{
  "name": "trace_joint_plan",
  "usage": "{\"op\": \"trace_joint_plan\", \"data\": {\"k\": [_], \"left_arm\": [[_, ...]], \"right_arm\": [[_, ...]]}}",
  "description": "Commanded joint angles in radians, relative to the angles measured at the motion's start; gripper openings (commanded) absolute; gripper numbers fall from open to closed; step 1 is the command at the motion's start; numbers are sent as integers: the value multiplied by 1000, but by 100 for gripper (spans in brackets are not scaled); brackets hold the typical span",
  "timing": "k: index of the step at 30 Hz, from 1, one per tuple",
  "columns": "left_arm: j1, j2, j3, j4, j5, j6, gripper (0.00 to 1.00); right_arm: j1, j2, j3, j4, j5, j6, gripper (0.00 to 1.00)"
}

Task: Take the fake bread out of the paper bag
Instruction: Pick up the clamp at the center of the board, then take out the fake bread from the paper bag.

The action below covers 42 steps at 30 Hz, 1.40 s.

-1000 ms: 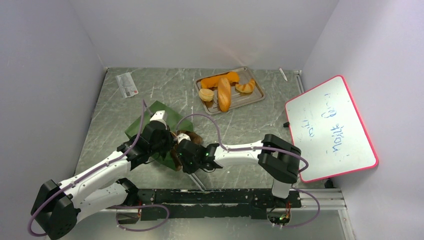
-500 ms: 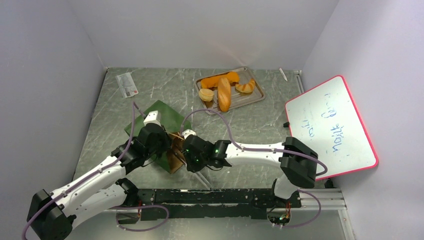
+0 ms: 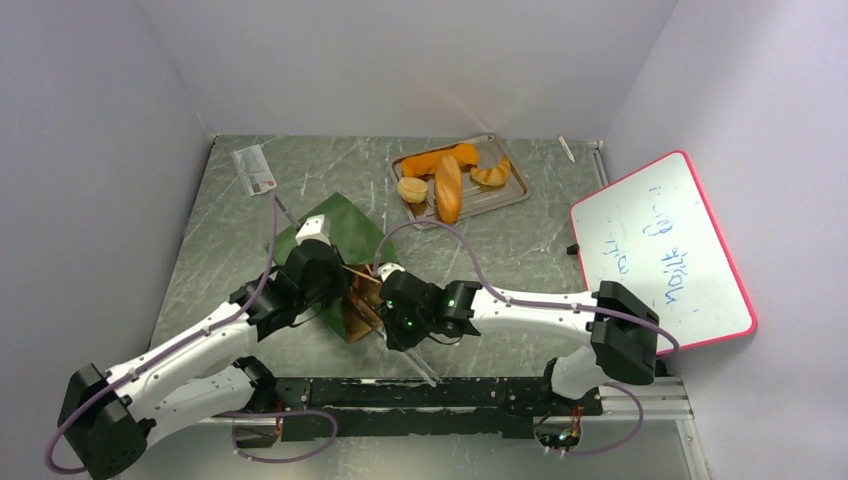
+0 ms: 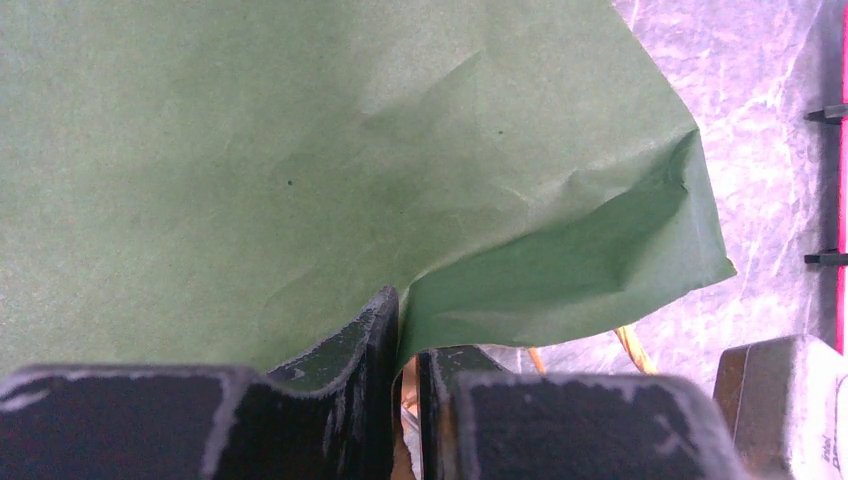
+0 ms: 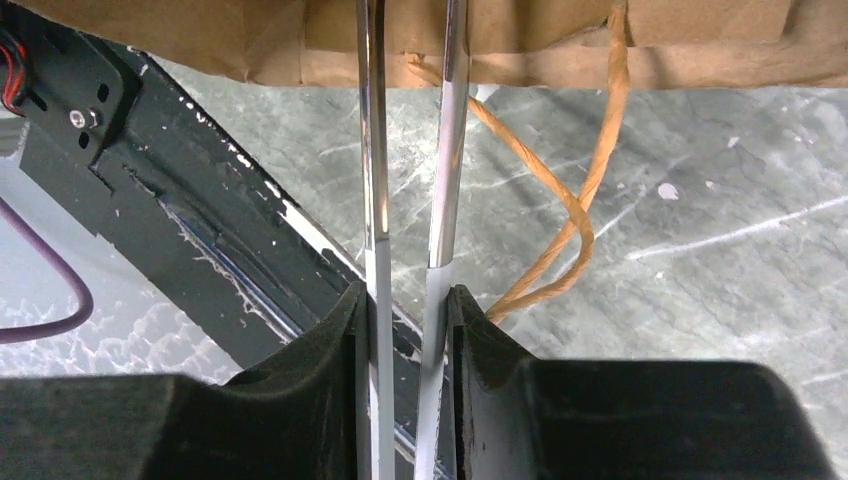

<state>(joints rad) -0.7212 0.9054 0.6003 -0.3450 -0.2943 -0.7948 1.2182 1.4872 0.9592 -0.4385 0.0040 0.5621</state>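
The left gripper point(image 4: 405, 335) pinches the paper bag point(image 4: 300, 150), which looks light and floppy, by its rim, while the right gripper point(image 5: 405, 295) squeezes tongs point(image 5: 447, 150) pointing between ten and eleven o'clock.

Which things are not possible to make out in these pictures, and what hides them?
Contents of the paper bag: left wrist shows only the green outside; right wrist cuts it off at the top edge.
Tips of the tongs: right wrist, beyond the top edge.
Writing on the whiteboard: top view, too small to read.
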Motion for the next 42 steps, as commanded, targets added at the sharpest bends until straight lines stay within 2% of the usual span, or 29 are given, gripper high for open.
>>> {"op": "trace_joint_plan", "data": {"k": [1, 11, 18, 23, 27, 31, 36, 42], "left_arm": [[56, 62, 53, -58, -269, -55, 7], [61, 149, 88, -106, -313, -130, 7], [60, 189, 112, -140, -317, -153, 7], [36, 185, 99, -119, -296, -142, 7], [7, 135, 61, -92, -292, -129, 7], [-7, 71, 30, -68, -273, -82, 7], [-15, 15, 13, -87, -273, -71, 7], [-16, -14, 23, -152, -314, -104, 7]], "right_arm": [[7, -117, 0, -168, -3, 13, 0], [7, -254, -11, -292, -9, 46, 0], [6, -317, -37, -312, -1, 68, 0], [-22, -235, -30, -257, 13, 50, 0], [-112, -175, -9, -196, -18, 49, 0], [-186, -113, 34, -158, -59, 31, 0], [-218, -19, 121, -142, -85, 9, 0], [-218, -67, 127, -174, -92, 25, 0]]}}
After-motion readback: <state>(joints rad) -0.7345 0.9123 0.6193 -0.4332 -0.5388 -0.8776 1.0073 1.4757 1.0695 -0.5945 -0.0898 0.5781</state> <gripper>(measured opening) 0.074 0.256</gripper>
